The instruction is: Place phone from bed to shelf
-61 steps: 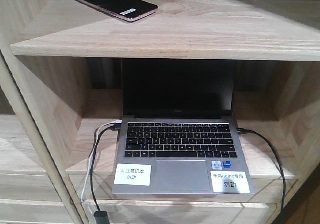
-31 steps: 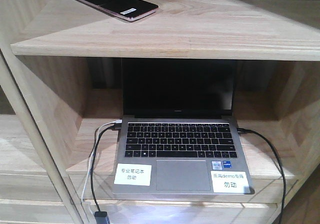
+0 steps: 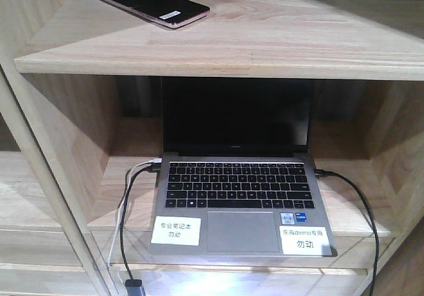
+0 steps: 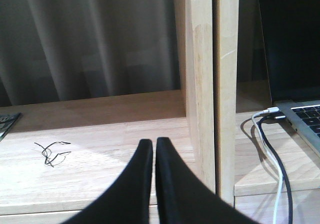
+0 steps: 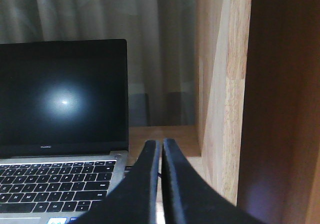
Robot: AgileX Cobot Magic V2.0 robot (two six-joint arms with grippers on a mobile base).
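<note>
Seeing glossy black slab phone [image 3: 153, 4] flat on pale wooden shelf [image 3: 265, 38] | I'd judge it slick, rigid; pinch long edges | left gripper [image 4: 153, 146], right gripper [image 5: 161, 146] closed, empty

The phone [image 3: 153, 4], a glossy black slab with a pinkish edge, a seam across its middle and a small white barcode sticker, lies flat and askew on the pale wooden shelf [image 3: 265, 41], near its back left corner.
</note>
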